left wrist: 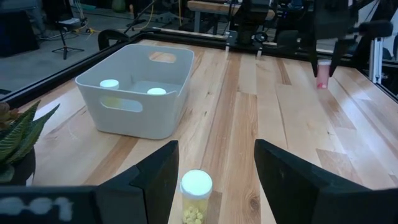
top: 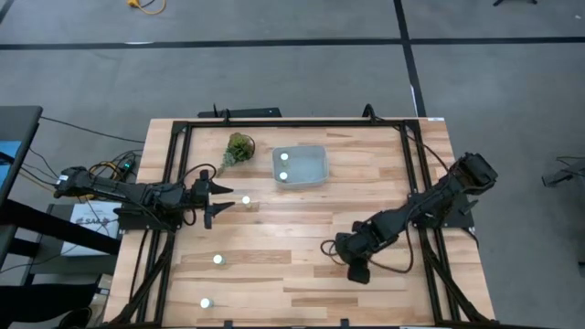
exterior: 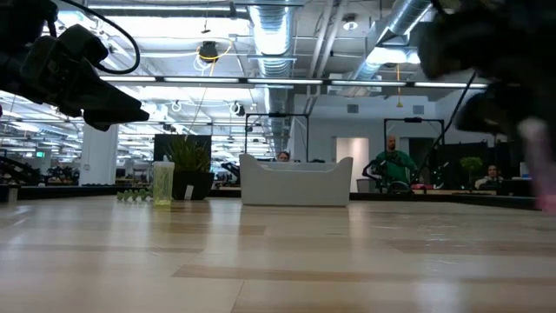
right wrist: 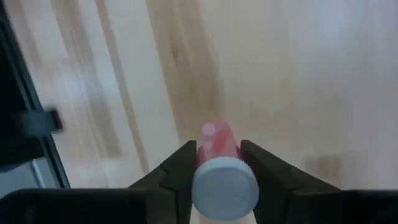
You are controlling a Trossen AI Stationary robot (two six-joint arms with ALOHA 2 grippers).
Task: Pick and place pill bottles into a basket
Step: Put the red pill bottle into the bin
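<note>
The pale basket (top: 300, 165) stands at the table's far middle with two white-capped pill bottles (top: 284, 156) inside; it also shows in the left wrist view (left wrist: 134, 93). My left gripper (top: 224, 199) is open, its fingers (left wrist: 161, 168) just short of a standing bottle of yellow pills (left wrist: 196, 190) without touching it. My right gripper (top: 355, 260), right of centre, is shut on a bottle of pink pills (right wrist: 224, 183). Two more bottles (top: 218, 260) (top: 206, 302) stand at the near left. My right gripper pinches the pink bottle between its two fingers at its upper part, by the white cap (right wrist: 225, 186). The fingers point down from above. The bottle stays upright, its pink body (left wrist: 323, 74) reaching below the fingertips; whether it is clear of the table I cannot tell.
A green plant sprig (top: 239, 146) lies left of the basket, close to my left gripper. A black frame (top: 274, 122) runs around the table's edges. People sit in the room beyond the table (exterior: 395, 161).
</note>
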